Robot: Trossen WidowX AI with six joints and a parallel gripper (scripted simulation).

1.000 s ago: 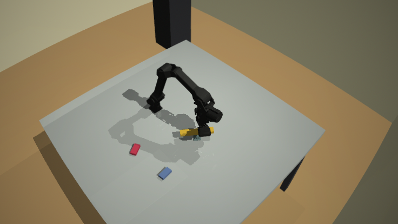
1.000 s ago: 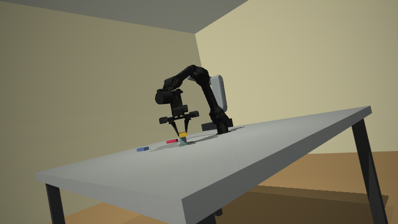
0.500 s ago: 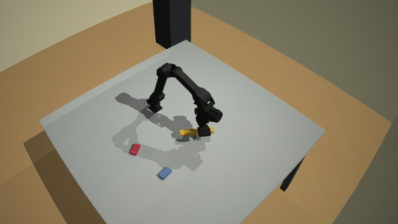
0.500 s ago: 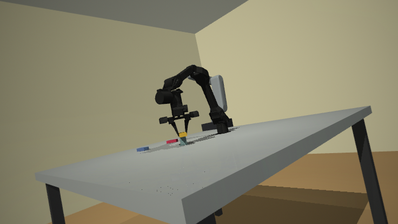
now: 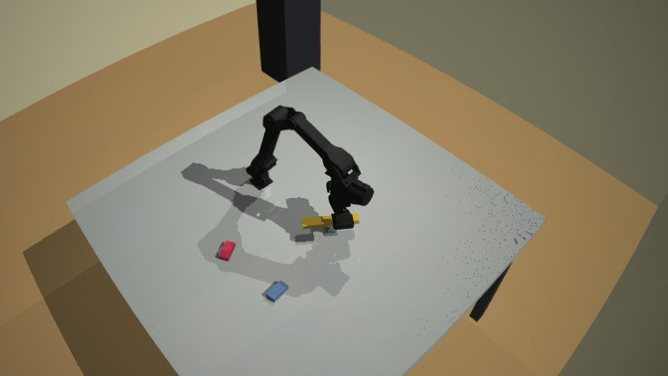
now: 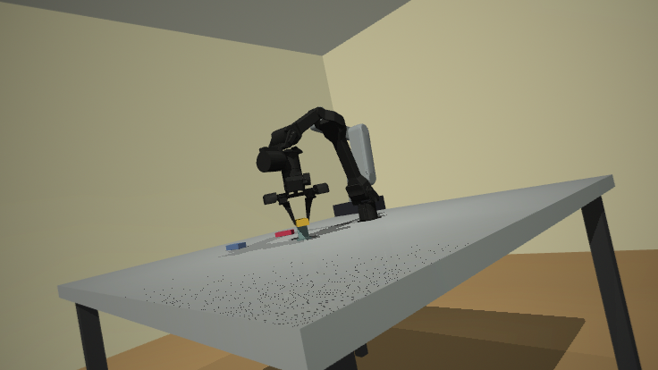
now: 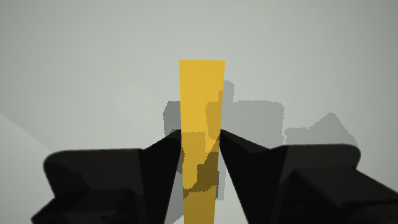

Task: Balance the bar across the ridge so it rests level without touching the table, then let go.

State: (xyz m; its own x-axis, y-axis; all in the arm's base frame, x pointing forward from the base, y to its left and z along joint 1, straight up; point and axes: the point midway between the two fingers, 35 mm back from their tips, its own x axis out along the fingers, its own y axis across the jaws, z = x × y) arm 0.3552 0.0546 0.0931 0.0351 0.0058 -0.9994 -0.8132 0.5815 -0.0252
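Bar [image 5: 316,222] [image 6: 301,222] [image 7: 202,100] lies between the fingers [image 6: 289,213], at their tips.

- Arm [image 5: 317,133] [image 6: 340,142]: matte black all over, chunky angular links
- Stubby round cylinder [image 5: 360,192] [image 6: 270,161] near the wrist, also black
- Jaws [image 5: 343,221] [image 6: 301,220]: black, with slim tapering fingers
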